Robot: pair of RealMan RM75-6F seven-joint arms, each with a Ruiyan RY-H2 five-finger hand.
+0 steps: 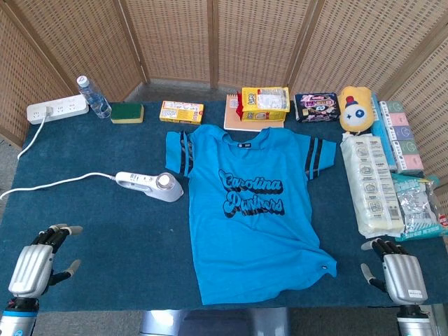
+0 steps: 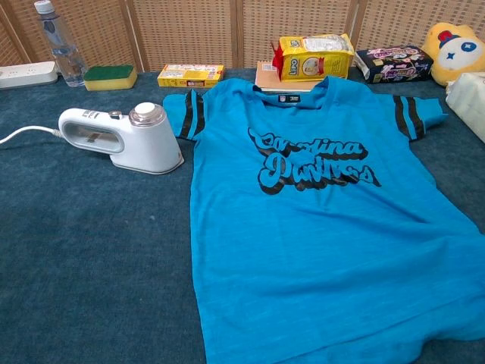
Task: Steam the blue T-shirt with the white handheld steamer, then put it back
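Note:
A blue T-shirt [image 1: 252,203] with dark lettering lies flat in the middle of the table [image 1: 105,231]; the chest view shows it [image 2: 318,220] filling the right half. Left of the shirt, the white handheld steamer [image 1: 150,185] stands on its flat base, its cord trailing off to the left; it shows as well in the chest view [image 2: 125,138]. My left hand [image 1: 36,264] hovers at the near left corner, fingers apart, holding nothing. At the near right corner hovers my right hand [image 1: 399,269], also empty with fingers spread. Neither hand appears in the chest view.
Along the back edge stand a power strip [image 1: 57,109], a water bottle [image 1: 93,96], a green sponge [image 1: 127,113], a yellow box [image 1: 181,111], a yellow bag [image 1: 264,103] and a dark packet [image 1: 318,107]. A yellow plush [image 1: 358,108] and packaged goods [image 1: 371,182] line the right side.

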